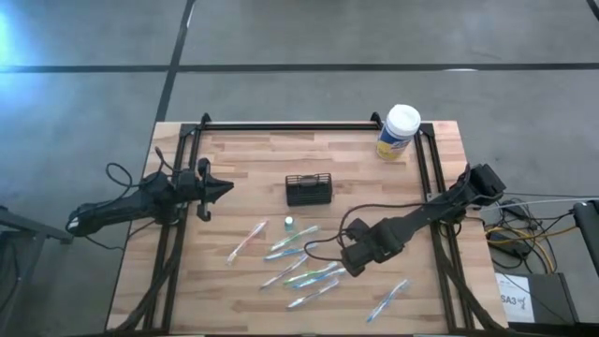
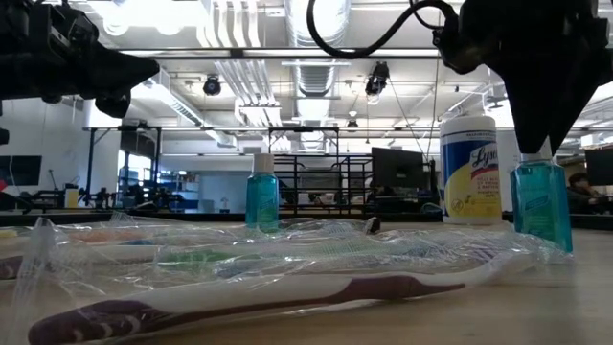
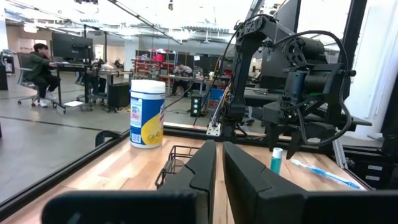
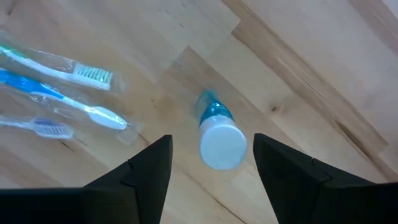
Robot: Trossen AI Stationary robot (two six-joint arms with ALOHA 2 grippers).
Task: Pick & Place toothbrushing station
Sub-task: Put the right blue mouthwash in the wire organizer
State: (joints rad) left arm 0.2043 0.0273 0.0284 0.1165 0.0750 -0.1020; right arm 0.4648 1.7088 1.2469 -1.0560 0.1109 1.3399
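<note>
One black mesh caddy (image 1: 309, 189), one white-lidded wipes canister (image 1: 399, 131), two small blue bottles (image 4: 219, 134) and about seven wrapped toothbrushes (image 1: 301, 265) sit on the table (image 1: 243, 154). The caddy stands upright just ahead of the left gripper (image 1: 225, 188), whose fingers (image 3: 202, 165) are nearly closed on nothing, its long axis running along their line. The right gripper (image 4: 211, 163) hangs half open, its fingers either side of one bottle's white cap without touching it.

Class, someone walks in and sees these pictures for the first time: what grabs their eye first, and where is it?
Probably the right gripper, open and poised directly above a small white-capped blue bottle standing on the wooden table. Wrapped toothbrushes lie scattered nearby, with the black mesh caddy mid-table and the left gripper waiting off to its side.
</note>
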